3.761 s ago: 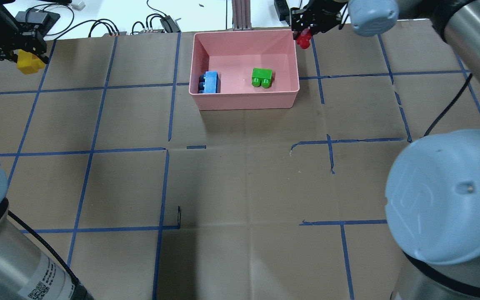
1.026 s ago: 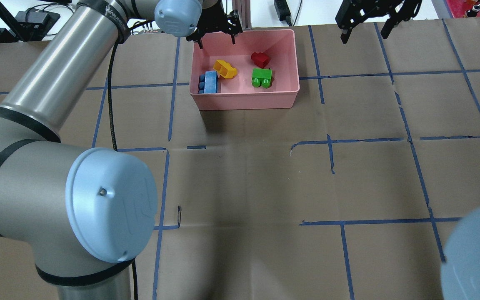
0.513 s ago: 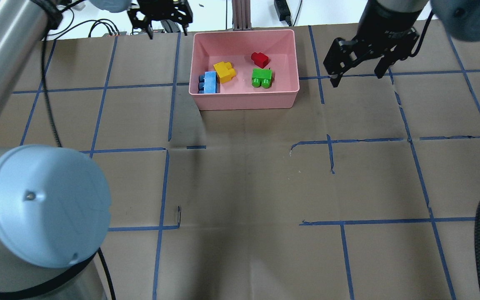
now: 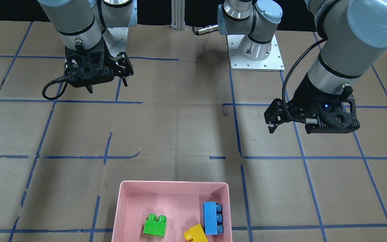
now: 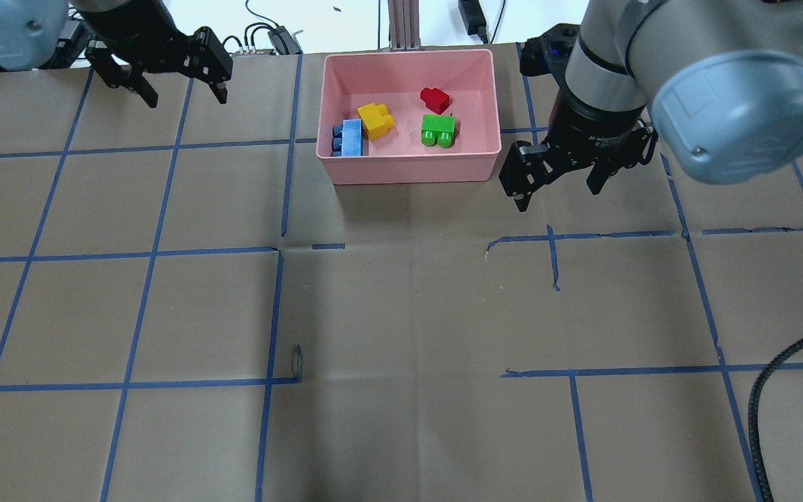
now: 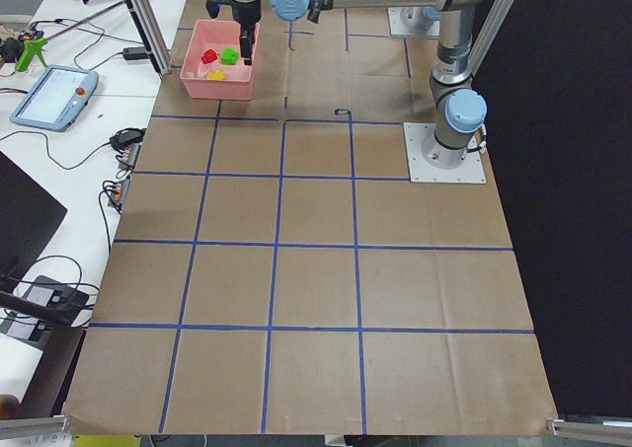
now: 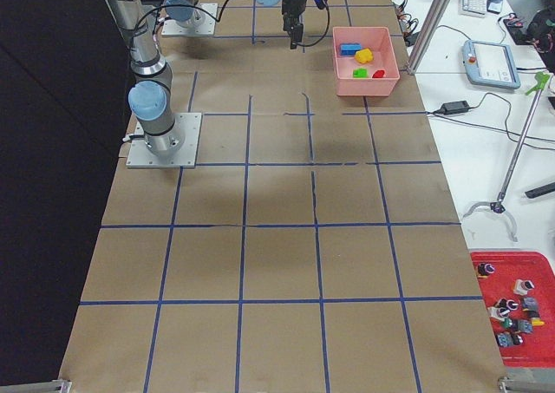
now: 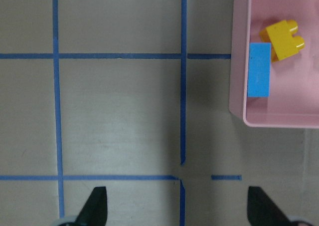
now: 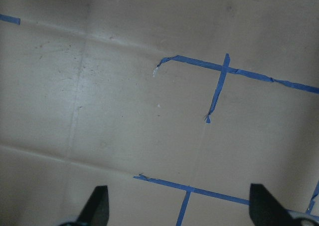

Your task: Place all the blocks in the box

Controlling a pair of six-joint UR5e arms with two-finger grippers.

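The pink box [image 5: 408, 171] stands at the table's far middle. In it lie the blue block [image 5: 351, 137], the yellow block [image 5: 376, 120], the red block [image 5: 435, 99] and the green block [image 5: 438, 130]. My left gripper [image 5: 185, 96] is open and empty, above the table well left of the box. My right gripper [image 5: 558, 195] is open and empty, just off the box's near right corner. The left wrist view shows the box [image 8: 239, 86] with the yellow block [image 8: 281, 39] and the blue block [image 8: 259, 69]. The right wrist view shows only bare table.
Brown cardboard with blue tape lines [image 5: 283, 251] covers the table. An aluminium post [image 5: 401, 24] and cables [image 5: 262, 35] lie beyond the far edge. A control tablet [image 6: 54, 97] and a red tray of small parts [image 7: 512, 298] sit off the table.
The yellow and red blocks, held earlier, now lie in the box. My right gripper has come nearer along the box's right side. My left gripper has risen and is left of the box.
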